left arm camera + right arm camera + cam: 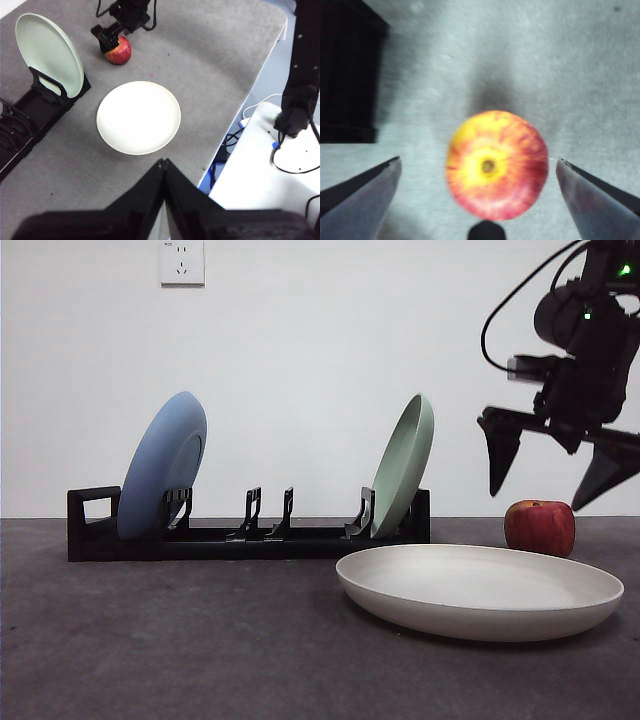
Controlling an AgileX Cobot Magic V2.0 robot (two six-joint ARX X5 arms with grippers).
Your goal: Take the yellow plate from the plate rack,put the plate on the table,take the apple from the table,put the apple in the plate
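The apple [496, 165] is seen directly beneath the right gripper [479, 172], centred in the gap between its two jaws, which are spread wide with clear space on either side of the fruit. In the front view the same gripper [560, 475] hangs above the apple [540, 528], with the jaw tips not yet down at the fruit's height; nothing is touched. The coming move is judged to turn on this one alignment: a straight descent should bring the jaws around the apple's widest part (the stem end faces up, so the fruit stands upright and no long axis needs matching).

The apple rests on the table [150, 640], just behind the yellow plate [480, 590] and just beside the end of the plate rack [250, 538] where a pale green plate [405, 465] is held; a blue plate [162, 465] is slotted near the handle end. The yellow plate [138, 117] is already laid flat on the table, so the first half of the task is judged done.

The left gripper [164, 165] is held high above the table edge, well apart from the apple, its jaws pressed together and holding nothing.
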